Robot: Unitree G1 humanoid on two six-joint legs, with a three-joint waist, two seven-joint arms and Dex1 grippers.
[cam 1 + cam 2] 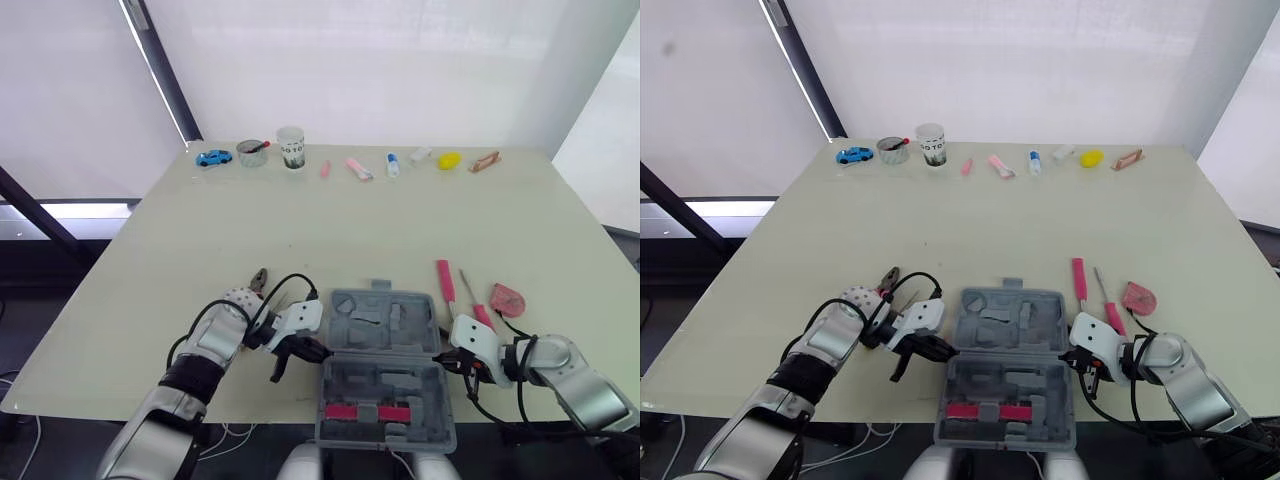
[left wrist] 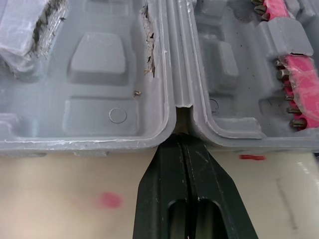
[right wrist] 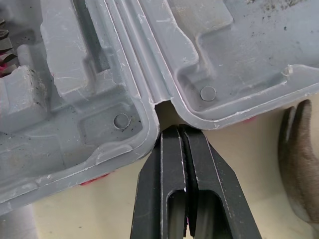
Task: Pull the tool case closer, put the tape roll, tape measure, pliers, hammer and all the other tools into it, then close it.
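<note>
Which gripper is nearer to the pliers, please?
Left. The left gripper is at the left edge of the case, near the pliers; the right gripper is at its opposite edge.

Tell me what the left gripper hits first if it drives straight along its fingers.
The tool case: the left gripper, fingers shut, aims at the hinge notch between its two open halves. The tips look at or almost at that edge; whether they touch is unclear.
</note>
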